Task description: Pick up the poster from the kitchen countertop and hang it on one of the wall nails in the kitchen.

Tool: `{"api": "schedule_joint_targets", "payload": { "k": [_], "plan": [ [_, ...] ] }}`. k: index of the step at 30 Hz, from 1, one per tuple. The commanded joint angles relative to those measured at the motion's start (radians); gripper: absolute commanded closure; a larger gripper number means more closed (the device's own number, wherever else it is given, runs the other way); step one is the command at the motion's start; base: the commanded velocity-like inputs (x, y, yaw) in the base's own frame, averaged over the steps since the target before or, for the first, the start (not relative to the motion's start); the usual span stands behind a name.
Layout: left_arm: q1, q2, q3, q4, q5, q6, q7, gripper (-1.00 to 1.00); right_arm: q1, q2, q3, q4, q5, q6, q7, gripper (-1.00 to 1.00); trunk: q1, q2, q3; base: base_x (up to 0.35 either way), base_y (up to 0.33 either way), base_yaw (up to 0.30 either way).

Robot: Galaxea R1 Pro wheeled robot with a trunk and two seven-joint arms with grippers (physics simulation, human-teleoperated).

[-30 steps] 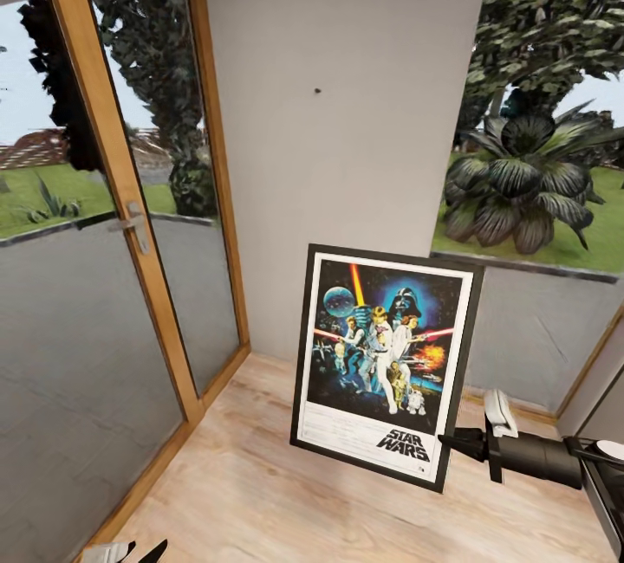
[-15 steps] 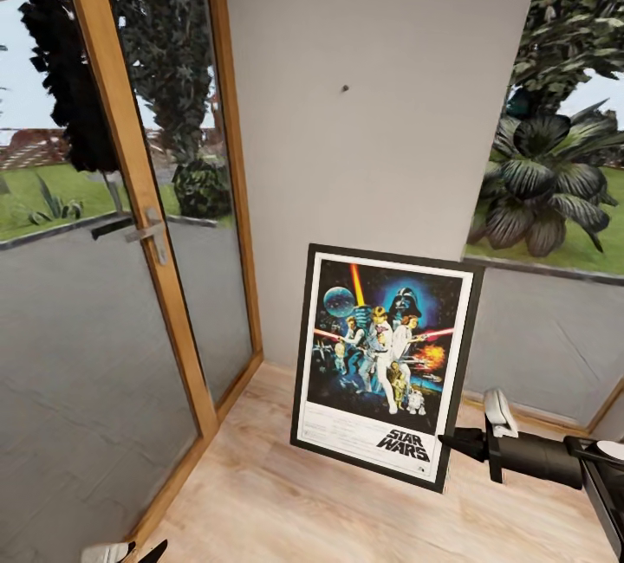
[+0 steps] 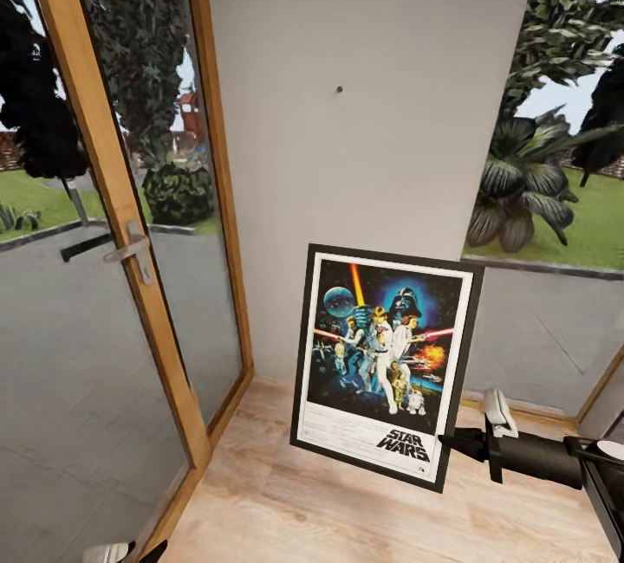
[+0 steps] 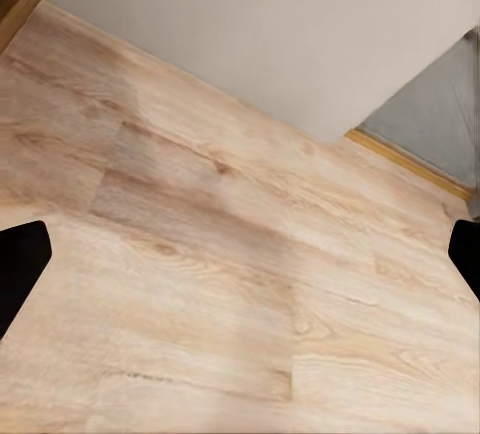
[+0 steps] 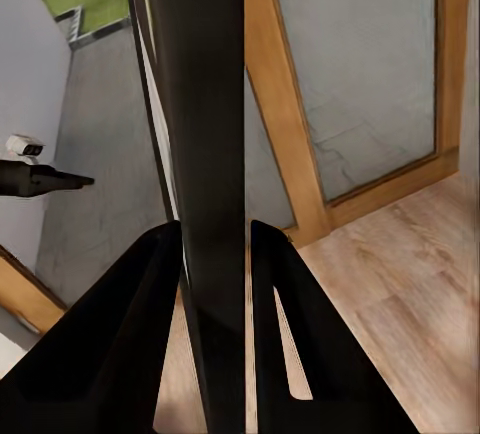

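Right gripper (image 3: 452, 441) has its fingers clamped on the poster (image 3: 385, 361), gripping the frame's lower right corner edge; the right wrist view shows both black fingers (image 5: 135, 344) pressed against the dark frame edge (image 5: 205, 184) seen end-on. Poster is held off the wood floor (image 3: 286, 494), roughly upright, tilted slightly, in front of the grey wall (image 3: 364, 113). Wall nail (image 3: 339, 89) sits well above the poster's top edge. Glass door with wooden frame (image 3: 130, 225) and metal handle (image 3: 130, 247) to the left; window with plants outside (image 3: 537, 190) to the right. Left gripper (image 4: 240, 254): fingers wide apart, holding nothing, over bare floor (image 4: 230, 284).
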Motion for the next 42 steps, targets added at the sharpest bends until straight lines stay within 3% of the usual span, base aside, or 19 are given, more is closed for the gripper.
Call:
{"api": "schedule_joint_targets", "payload": {
  "k": [1, 23, 33, 42],
  "plan": [
    [-0.001, 0.000, -0.007, 0.001, 0.010, -0.002, -0.003, -1.00, -0.001, 0.000, -0.001, -0.001, 0.002, 0.012, 0.006, 1.00, 0.001, -0.002, -0.002, 0.057, 0.077, -0.270],
    [-0.001, 0.000, -0.007, 0.001, 0.010, -0.002, -0.003, -1.00, -0.001, 0.000, -0.001, -0.001, 0.002, 0.013, 0.006, 1.00, 0.001, -0.002, 0.017, 0.017, 0.042, -0.267],
    [-0.001, 0.000, -0.007, 0.001, 0.010, -0.002, -0.003, -1.00, -0.001, 0.000, -0.002, -0.001, 0.002, 0.012, 0.006, 1.00, 0.001, -0.002, 0.018, 0.059, 0.247, -0.064],
    [-0.001, 0.000, -0.007, 0.001, 0.010, -0.002, -0.003, -1.00, -0.001, 0.000, -0.002, -0.001, 0.002, 0.013, 0.006, 1.00, 0.001, -0.002, 0.019, 0.012, 0.050, -0.138]
  ]
}}
